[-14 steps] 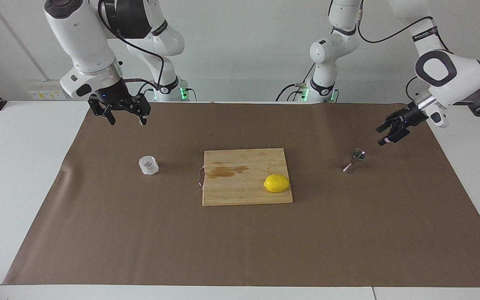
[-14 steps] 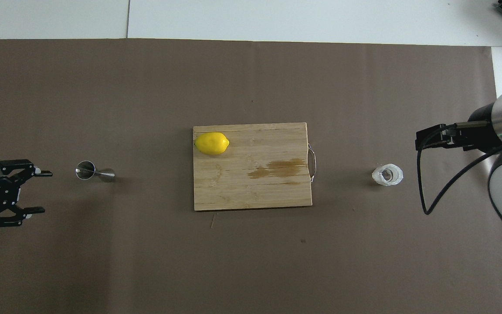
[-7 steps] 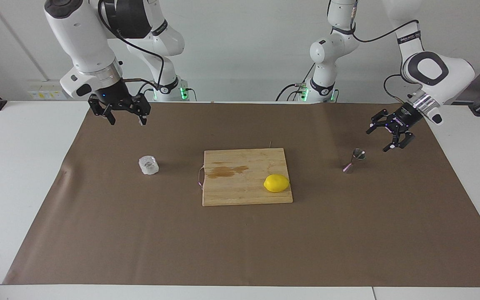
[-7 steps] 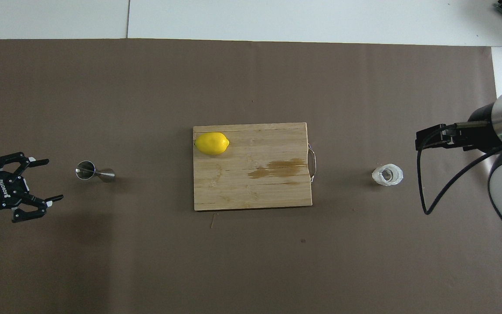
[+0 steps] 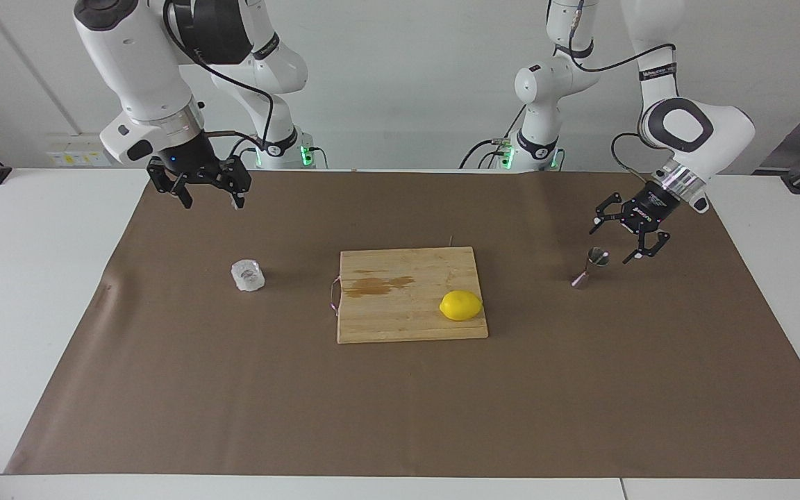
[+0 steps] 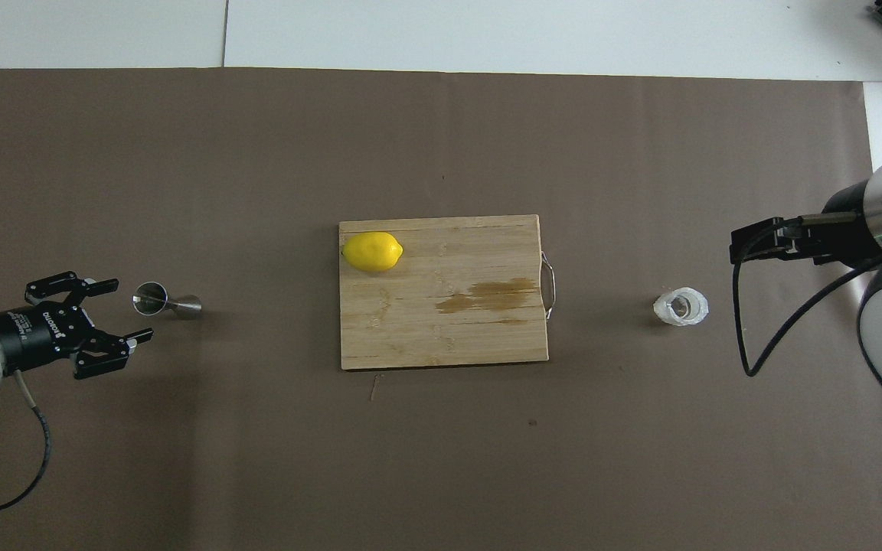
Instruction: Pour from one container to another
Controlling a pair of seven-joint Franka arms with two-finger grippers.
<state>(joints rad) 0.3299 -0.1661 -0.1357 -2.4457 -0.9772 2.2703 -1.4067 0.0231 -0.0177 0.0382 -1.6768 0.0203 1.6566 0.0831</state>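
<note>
Left pincer [image 5: 622,237], spread wide just beside the small silvery hourglass-shaped metal jigger [image 5: 591,267], should probably clasp its narrow waist, since that light, slick, tippy steel likely slides.

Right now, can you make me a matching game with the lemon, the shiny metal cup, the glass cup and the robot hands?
Things:
1. lemon
2. metal jigger
3. faceted glass cup
4. left gripper

Places or states:
A. on the mat, toward the right arm's end
B. open, just above the jigger
C. on the cutting board
D. on the mat, toward the left arm's end

Pairs: 1-C, 2-D, 3-A, 4-B
</note>
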